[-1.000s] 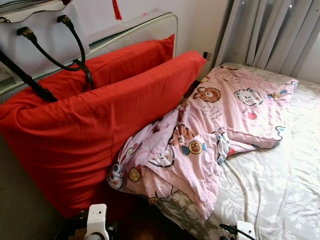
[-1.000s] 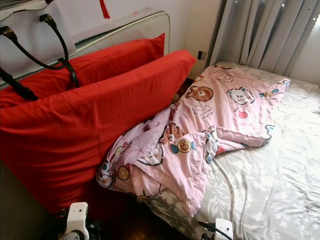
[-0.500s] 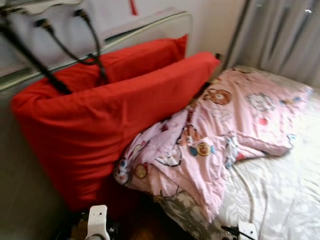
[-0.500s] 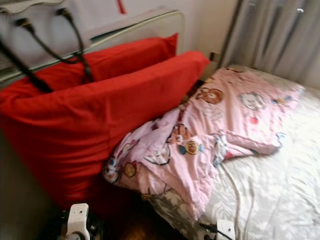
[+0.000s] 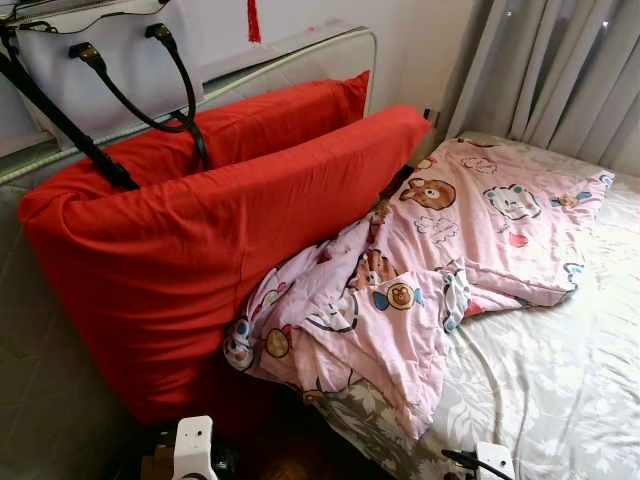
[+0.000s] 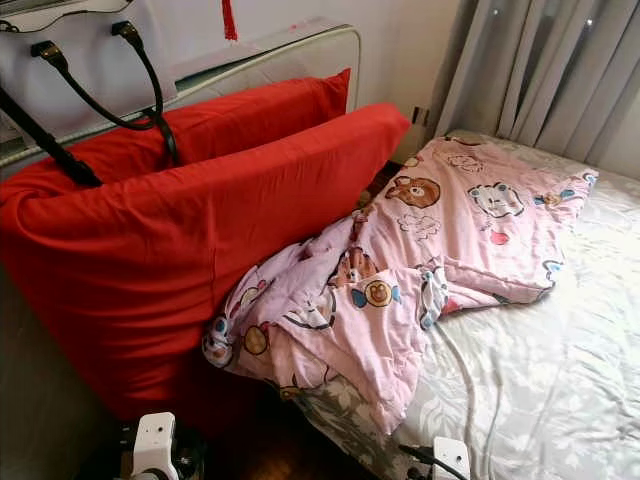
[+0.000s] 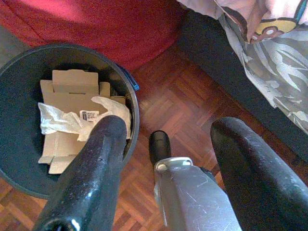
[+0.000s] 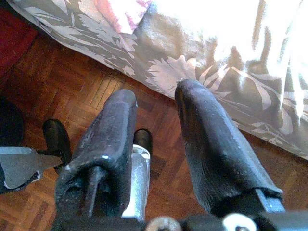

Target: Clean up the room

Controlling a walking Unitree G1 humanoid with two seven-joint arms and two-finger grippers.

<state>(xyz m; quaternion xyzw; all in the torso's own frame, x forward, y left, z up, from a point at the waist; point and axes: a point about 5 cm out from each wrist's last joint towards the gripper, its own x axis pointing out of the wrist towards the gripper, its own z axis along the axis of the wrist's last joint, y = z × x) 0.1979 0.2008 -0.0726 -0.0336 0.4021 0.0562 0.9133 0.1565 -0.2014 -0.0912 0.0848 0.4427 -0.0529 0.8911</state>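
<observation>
At frame left we see one folded red cushion on edge against the headboard, long axis running lower left to upper right. Pink cartoon quilt lies crumpled mid-frame on the bed, long axis toward upper right. We hang the left gripper spread over a bin of cardboard; right gripper parted slightly, both empty.

No words, brands or numbers can be read anywhere. The one printed thing is a small white sticker label on the crumpled white plastic wrapper lying over flattened brown cardboard in the round dark waste bin on the floor; its dark print is too small to make out.
</observation>
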